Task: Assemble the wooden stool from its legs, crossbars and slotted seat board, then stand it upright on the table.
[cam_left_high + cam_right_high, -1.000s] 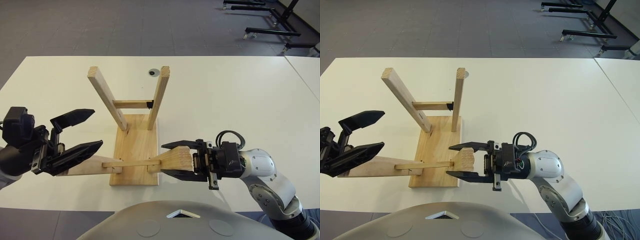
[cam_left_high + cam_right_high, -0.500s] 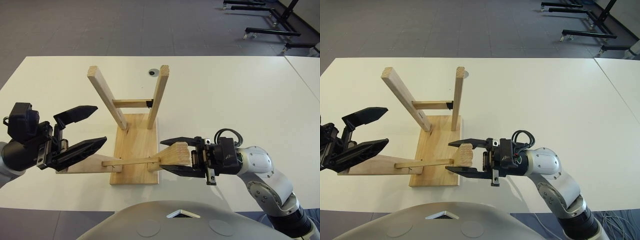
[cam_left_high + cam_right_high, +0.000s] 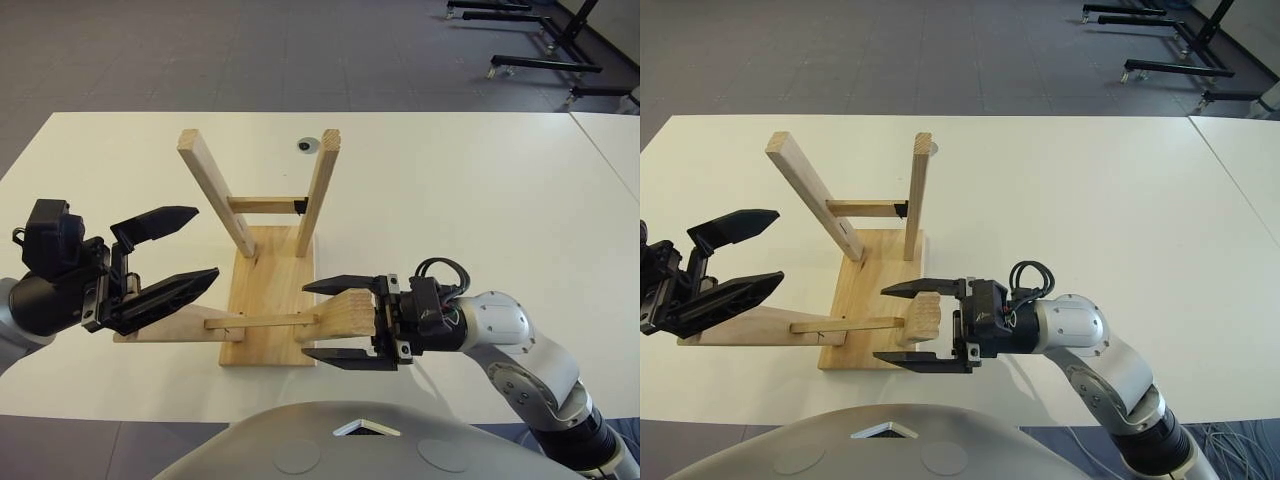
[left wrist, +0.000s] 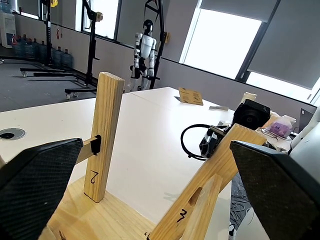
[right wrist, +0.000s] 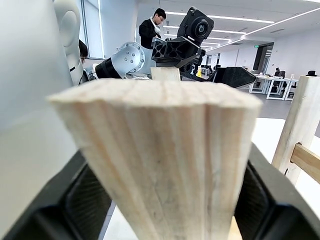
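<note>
Right pincer spread, straddling leg end beside seat board; left pincer spread, near other leg.

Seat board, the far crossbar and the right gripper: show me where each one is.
seat board (image 3: 272, 285): left eye view, bare middle of the board.
far crossbar (image 3: 262, 206): left eye view, middle of its length.
right gripper (image 3: 306, 321): left eye view, midway between its fingertips.

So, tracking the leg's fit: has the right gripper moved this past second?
Yes: the right gripper slid to the robot's left; its jaws now overlap the board's right edge.
</note>
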`<state>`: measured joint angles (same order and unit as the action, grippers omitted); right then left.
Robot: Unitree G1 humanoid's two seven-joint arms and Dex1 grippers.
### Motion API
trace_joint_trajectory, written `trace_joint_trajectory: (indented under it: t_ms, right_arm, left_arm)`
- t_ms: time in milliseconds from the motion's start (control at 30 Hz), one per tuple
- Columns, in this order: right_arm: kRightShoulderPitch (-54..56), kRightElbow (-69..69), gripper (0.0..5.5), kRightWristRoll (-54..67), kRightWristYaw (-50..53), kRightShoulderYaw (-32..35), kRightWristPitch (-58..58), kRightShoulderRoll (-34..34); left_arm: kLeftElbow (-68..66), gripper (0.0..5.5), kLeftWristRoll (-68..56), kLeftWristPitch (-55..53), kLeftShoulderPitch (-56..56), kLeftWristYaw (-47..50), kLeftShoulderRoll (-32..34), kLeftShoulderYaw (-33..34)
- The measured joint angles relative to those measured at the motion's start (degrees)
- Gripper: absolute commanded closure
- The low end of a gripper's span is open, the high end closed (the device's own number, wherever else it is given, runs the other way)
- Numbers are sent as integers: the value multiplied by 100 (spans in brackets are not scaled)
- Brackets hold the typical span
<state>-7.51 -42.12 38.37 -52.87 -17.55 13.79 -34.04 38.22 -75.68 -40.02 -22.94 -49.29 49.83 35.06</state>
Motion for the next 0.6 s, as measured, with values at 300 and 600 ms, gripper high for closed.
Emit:
trace_joint_trajectory:
  t_ms: [300,600]
  right_arm:
    - [256,-209,75,1851,502,1200,684,-255]
    - [44,-133,75,4298,323,2430,1221,-604]
  left_arm:
    - [-2,10,-7,101,-41,6,-5,26]
    - [-345,10,-258,-50,401,104,32,51]
